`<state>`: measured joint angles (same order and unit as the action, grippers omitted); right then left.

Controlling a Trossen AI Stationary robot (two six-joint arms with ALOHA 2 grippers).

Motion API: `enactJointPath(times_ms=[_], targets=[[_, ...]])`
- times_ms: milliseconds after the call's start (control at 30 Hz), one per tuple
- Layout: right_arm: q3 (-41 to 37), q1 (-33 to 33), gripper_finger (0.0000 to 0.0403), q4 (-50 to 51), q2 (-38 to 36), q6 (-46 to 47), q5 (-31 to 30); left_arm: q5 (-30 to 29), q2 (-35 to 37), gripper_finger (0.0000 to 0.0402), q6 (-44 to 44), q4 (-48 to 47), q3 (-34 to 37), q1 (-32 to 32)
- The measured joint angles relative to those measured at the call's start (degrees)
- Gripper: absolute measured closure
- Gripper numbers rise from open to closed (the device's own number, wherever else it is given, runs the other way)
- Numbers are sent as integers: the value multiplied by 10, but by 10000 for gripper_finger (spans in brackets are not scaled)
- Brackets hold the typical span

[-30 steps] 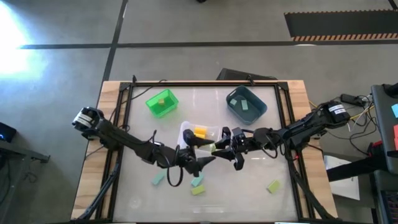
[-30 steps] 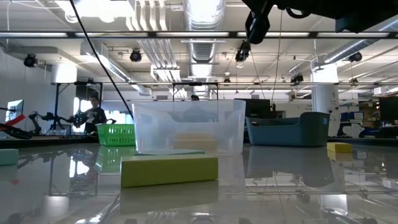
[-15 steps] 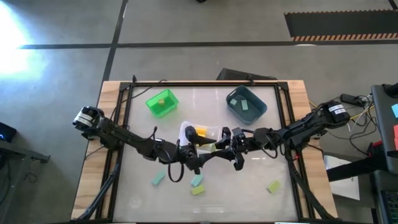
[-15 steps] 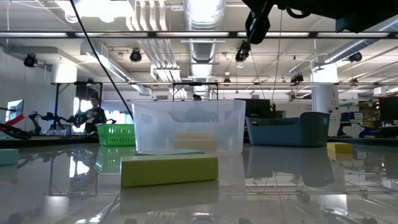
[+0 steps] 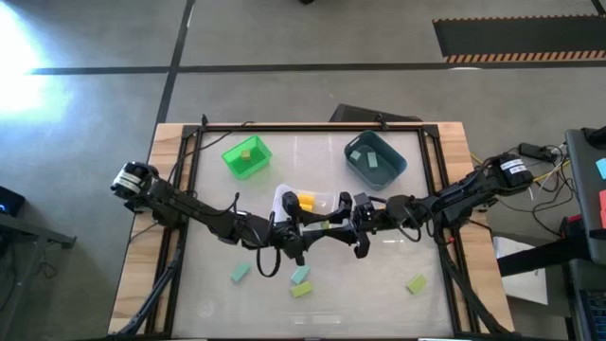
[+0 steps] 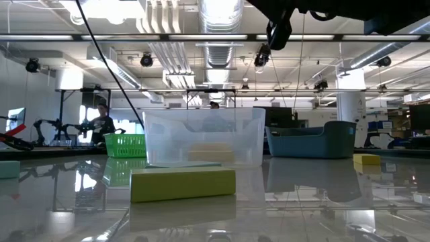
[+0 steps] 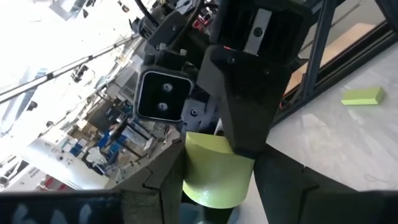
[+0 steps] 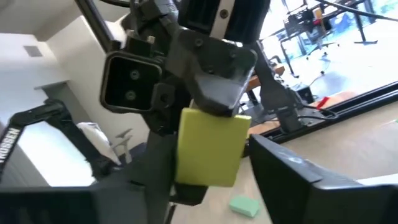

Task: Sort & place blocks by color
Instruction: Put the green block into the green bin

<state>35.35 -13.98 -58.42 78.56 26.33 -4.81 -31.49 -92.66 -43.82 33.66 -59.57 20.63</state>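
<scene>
A light green block (image 5: 327,224) hangs in the air above the table's middle, just near of the clear bin (image 5: 308,202), which has yellow blocks in it. My left gripper (image 5: 311,230) comes at it from the table's left and my right gripper (image 5: 341,222) from the right; the left is shut on it and the right is opening, facing each other. The left wrist view shows the block (image 7: 214,171) between the left fingers. The right wrist view shows it (image 8: 210,148) between the right fingers. Both grippers are above the low view's picture. My left gripper pinches the block's left end between its two fingers (image 7: 165,180), coming level from the table's left; the block's sides (image 7: 186,168) meet the fingers. The block is lifted clear. My right gripper is opening its two fingers around the block's other end, level from the table's right, turned crosswise to the left gripper's hold. In the left wrist view one right finger (image 7: 242,118) lies over the block's upper face.
A bright green bin (image 5: 246,156) with a light green block stands far left and a blue-grey bin (image 5: 376,158) with teal blocks far right. Loose blocks lie near: two teal (image 5: 240,273) (image 5: 300,276), two light green (image 5: 301,290) (image 5: 416,282). A person shows in the room behind (image 6: 102,124).
My left gripper has hardly moved; it was already at the block that my right gripper held still in the air. Its fingers, spread wide a second ago, have shut on the block.
</scene>
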Motion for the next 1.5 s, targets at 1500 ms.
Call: enactJointPath(times_ms=[1500], targets=[[0, 2, 163, 325, -147, -3, -163, 15, 56, 209, 600, -787, 28, -495]])
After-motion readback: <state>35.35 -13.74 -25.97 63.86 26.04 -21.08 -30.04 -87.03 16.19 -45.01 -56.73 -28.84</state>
